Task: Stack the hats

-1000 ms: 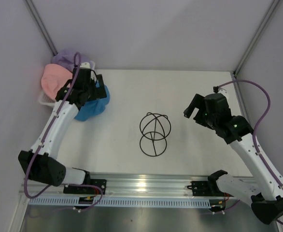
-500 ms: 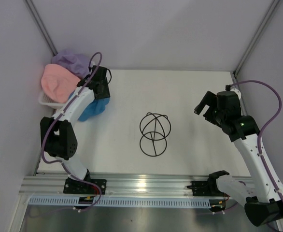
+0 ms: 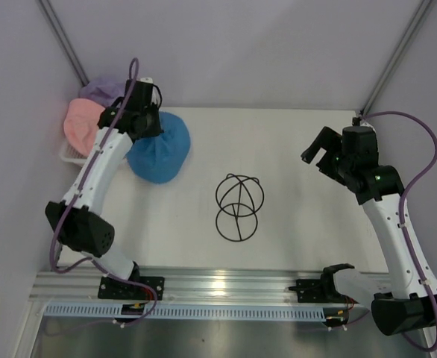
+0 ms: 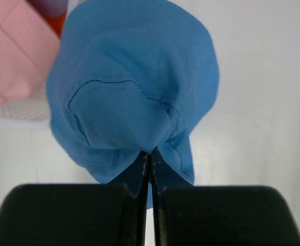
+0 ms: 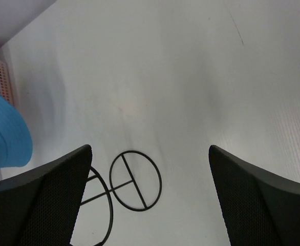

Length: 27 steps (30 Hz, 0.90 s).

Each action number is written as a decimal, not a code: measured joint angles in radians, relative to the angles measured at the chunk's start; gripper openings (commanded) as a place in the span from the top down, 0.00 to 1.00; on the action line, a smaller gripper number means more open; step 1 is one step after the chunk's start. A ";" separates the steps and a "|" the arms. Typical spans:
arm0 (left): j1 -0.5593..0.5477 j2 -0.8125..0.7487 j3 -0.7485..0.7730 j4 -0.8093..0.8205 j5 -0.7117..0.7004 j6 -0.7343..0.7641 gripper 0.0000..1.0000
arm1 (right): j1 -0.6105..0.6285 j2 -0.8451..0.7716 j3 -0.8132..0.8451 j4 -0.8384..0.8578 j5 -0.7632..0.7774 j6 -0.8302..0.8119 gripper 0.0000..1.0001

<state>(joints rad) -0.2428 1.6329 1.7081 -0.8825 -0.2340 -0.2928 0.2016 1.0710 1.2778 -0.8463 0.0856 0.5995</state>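
My left gripper (image 3: 141, 124) (image 4: 151, 155) is shut, pinching a fold of the blue hat (image 3: 160, 149) (image 4: 134, 87). The hat hangs from the closed fingers, spread out just right of the basket. A pink hat (image 3: 80, 125) (image 4: 9, 56) lies in the white mesh basket (image 3: 68, 155) (image 4: 17, 110). Behind it sits the lavender hat (image 3: 103, 89), and a strip of orange hat (image 4: 59, 23) shows in the left wrist view. My right gripper (image 3: 318, 151) (image 5: 150, 149) is open and holds nothing, hovering at the right side. An edge of the blue hat (image 5: 4, 136) shows in its view.
A thin black wire stand (image 3: 239, 205) (image 5: 134, 179) stands in the middle of the white table. The basket sits against the left wall in the back corner. Walls close in the table on the left, back and right.
My left gripper closed on the blue hat and drew it up and to the right, away from the basket. The right arm shifted slightly right and back, still open.
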 measured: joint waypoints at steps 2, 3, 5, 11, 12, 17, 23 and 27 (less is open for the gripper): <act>-0.028 -0.047 0.119 -0.066 0.061 0.021 0.99 | -0.020 0.018 0.032 0.010 -0.018 -0.004 0.01; -0.049 -0.071 0.201 -0.094 0.101 0.035 0.99 | -0.029 0.026 0.046 0.015 -0.026 -0.006 0.00; -0.107 -0.109 0.293 -0.122 0.161 0.048 0.99 | -0.040 0.036 0.066 0.027 -0.042 -0.007 0.00; -0.177 -0.240 0.463 -0.201 0.401 0.058 0.98 | -0.055 0.043 0.077 0.058 -0.099 -0.001 0.00; -0.183 -0.247 0.484 -0.214 0.434 0.058 0.98 | -0.056 0.042 0.077 0.059 -0.103 0.000 0.01; -0.277 -0.253 0.493 -0.231 0.562 0.060 0.98 | -0.061 0.008 0.051 0.063 -0.091 -0.010 0.01; -0.433 -0.237 0.405 -0.262 0.520 0.076 0.94 | -0.091 -0.058 0.035 0.048 -0.051 -0.033 0.00; -0.511 -0.203 0.378 -0.294 0.471 0.095 0.98 | -0.115 -0.077 0.035 0.045 -0.050 -0.037 0.01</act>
<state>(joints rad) -0.7540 1.4303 2.0861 -1.1770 0.2367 -0.1982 0.0868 0.9943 1.3132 -0.8009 0.0353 0.5621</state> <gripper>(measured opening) 0.035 0.993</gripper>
